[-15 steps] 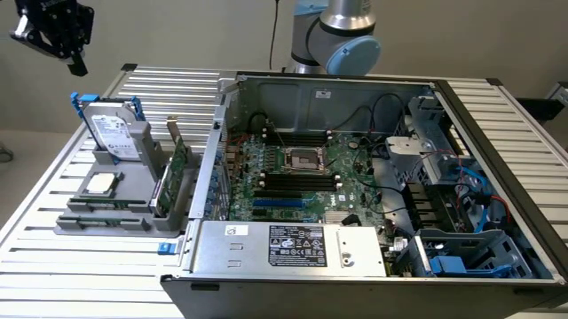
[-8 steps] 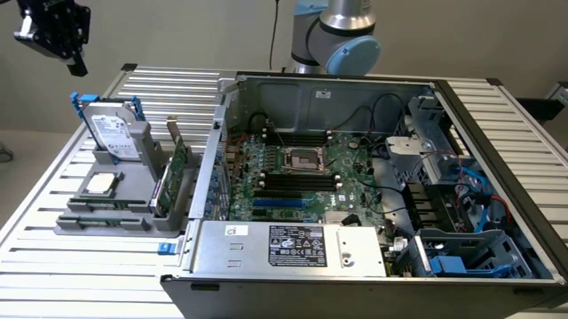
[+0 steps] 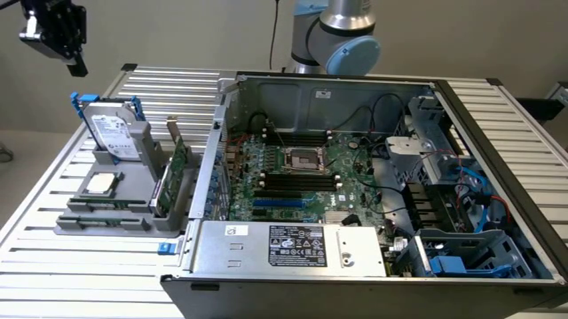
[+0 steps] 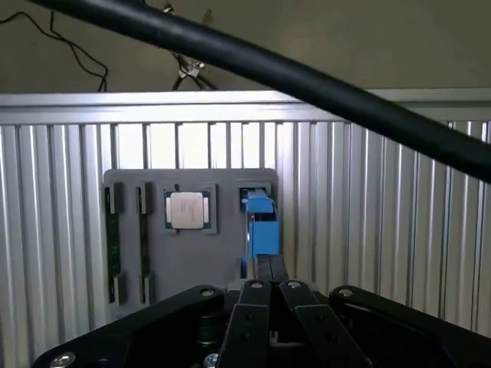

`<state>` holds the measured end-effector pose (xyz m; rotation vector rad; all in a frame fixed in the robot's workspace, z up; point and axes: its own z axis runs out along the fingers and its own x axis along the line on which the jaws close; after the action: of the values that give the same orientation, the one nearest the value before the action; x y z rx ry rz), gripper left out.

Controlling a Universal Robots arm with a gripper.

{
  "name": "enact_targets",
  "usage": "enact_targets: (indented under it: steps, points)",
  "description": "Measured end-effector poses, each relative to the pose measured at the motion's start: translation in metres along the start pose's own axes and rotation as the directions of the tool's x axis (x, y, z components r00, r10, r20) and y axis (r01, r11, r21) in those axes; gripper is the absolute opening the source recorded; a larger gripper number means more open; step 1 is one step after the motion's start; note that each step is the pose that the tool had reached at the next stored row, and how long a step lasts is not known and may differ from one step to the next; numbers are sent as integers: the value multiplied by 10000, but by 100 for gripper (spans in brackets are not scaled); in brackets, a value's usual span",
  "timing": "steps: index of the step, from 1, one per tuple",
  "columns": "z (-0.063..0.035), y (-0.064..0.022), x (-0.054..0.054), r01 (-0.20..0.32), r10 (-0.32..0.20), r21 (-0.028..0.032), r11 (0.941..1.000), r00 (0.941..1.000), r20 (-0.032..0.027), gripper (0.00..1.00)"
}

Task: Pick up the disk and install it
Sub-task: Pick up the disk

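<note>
Overhead, end effector point(image 4: 268, 268) apparently closed and empty; below, silver, white-labelled, blue-framed disk point(image 3: 116, 129) upright.

Claw point(image 4: 270, 267): black, fingers together, holding nothing, set over a ribbed metal worktop point(image 4: 383, 230). A grey holder point(image 4: 222, 253) lies on the worktop. In the holder, the disk point(image 4: 261, 222) stands edge-on and shows its blue carrier. Just beside it a square silver chip point(image 4: 186, 209) sits in a recess. Beyond the chip are two narrow slots point(image 4: 113, 245) with thin dark strips. A thick black cable point(image 4: 307, 77) crosses diagonally near the camera. Thin wires point(image 4: 77, 54) lie on the floor beyond the worktop.
</note>
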<state>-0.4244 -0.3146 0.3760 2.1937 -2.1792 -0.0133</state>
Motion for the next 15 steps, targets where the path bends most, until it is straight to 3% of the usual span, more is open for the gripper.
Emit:
enact_targets:
  steps: [2, 6, 10, 13, 15]
  points:
    - [3, 0, 0, 357, -357, 48, 9994, 9994, -16, 11]
    - [9, 3, 0, 966, -965, 204, 9951, 9953, -54, 11]
    - [8, 5, 0, 986, -986, 208, 9949, 9951, -56, 12]
    - [9, 5, 0, 986, -985, 208, 9949, 9951, -56, 30]
    - [9, 10, 0, 986, -985, 208, 9949, 9951, -56, 36]
